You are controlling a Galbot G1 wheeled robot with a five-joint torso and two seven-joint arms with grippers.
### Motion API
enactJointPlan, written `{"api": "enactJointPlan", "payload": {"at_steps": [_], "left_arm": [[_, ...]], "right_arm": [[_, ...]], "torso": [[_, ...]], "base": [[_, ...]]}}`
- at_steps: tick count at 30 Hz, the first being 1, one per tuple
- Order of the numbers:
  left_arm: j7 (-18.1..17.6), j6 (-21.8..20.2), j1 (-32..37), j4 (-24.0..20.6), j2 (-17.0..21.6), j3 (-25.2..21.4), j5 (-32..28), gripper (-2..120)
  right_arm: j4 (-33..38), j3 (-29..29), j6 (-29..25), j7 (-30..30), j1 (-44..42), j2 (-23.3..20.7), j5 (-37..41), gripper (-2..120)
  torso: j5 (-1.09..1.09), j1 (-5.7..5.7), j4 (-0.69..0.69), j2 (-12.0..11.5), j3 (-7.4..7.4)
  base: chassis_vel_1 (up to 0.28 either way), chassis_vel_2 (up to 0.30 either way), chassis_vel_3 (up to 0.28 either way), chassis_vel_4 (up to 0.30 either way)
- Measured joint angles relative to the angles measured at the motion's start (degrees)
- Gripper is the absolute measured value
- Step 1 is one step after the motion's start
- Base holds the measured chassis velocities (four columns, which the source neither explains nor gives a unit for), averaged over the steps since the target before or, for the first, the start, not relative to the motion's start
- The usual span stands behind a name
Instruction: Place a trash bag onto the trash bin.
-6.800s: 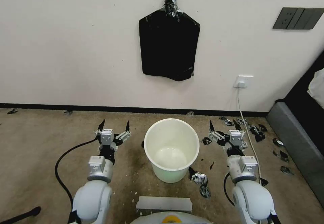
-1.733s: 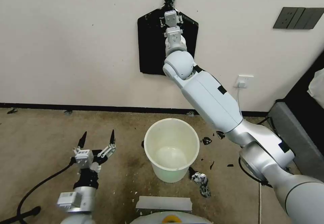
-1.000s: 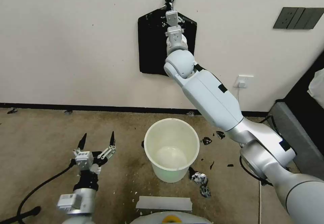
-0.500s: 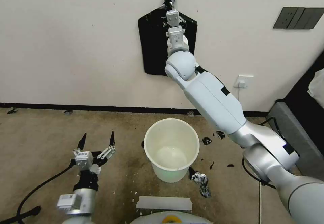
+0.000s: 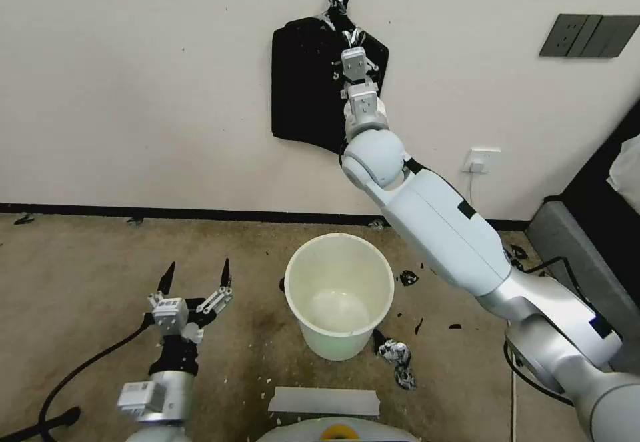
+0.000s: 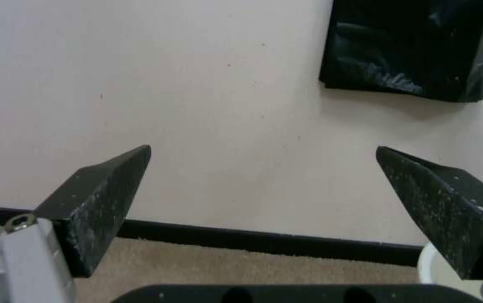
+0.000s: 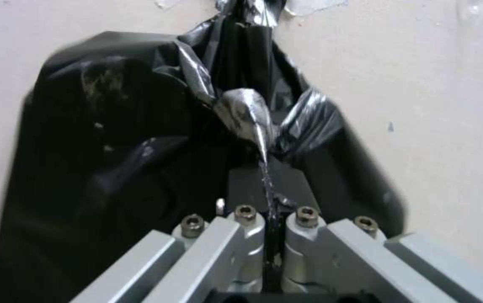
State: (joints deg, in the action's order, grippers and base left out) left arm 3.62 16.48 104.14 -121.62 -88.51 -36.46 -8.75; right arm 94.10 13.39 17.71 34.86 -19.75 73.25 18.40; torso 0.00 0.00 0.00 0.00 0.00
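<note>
One gripper [image 7: 266,198] pinching trash bag [image 7: 140,139]

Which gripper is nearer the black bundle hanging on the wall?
Right. The right gripper is up at the bundle, pinching its plastic; the left gripper sits low beside the trash bin, open.

Even, soft indoor light fills the room, bright on the pale wall [image 5: 133,95], with only a faint shadow under the hanging black bundle [image 6: 409,46]. Silvery glare streaks its crinkled plastic in the right wrist view, where nearby metal is in focus. Straight lines bow slightly toward the head view's edges.
</note>
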Motion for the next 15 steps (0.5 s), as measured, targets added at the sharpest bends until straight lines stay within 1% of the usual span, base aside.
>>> {"api": "enactJointPlan", "payload": {"at_steps": [1, 4, 8, 9, 15], "left_arm": [[0.00, 0.00, 0.00, 0.00, 0.00, 0.00, 0.00, 100], [0.00, -0.08, -0.08, -0.13, 0.00, 0.05, 0.11, 100], [-0.01, -0.09, -0.10, -0.19, 0.00, 0.08, 0.15, 100], [-0.01, -0.16, -0.20, -0.27, 0.00, 0.21, 0.30, 100], [-0.02, -0.24, -0.32, -0.44, 0.00, 0.55, 0.63, 100]], "right_arm": [[0.00, 0.00, 0.00, 0.00, 0.00, 0.00, 0.00, 0], [3.43, 0.01, 0.54, -0.82, -2.65, -1.28, -0.01, 0], [4.18, -0.01, 0.63, -1.03, -3.28, -1.59, -0.01, 0], [6.22, -0.08, 0.74, -1.67, -4.96, -2.65, -0.12, 0], [8.75, -0.60, 0.74, -2.61, -8.37, -3.98, -1.23, 0]], "torso": [[0.00, 0.00, 0.00, 0.00, 0.00], [0.00, 0.00, 0.00, 0.00, 0.00], [0.00, 0.00, 0.00, 0.00, 0.00], [0.00, 0.00, 0.00, 0.00, 0.00], [0.00, 0.00, 0.00, 0.00, 0.00]], "base": [[0.000, 0.000, 0.000, 0.000], [0.000, 0.000, 0.000, 0.000], [0.000, 0.000, 0.000, 0.000], [0.000, 0.000, 0.000, 0.000], [0.000, 0.000, 0.000, 0.000]]}}
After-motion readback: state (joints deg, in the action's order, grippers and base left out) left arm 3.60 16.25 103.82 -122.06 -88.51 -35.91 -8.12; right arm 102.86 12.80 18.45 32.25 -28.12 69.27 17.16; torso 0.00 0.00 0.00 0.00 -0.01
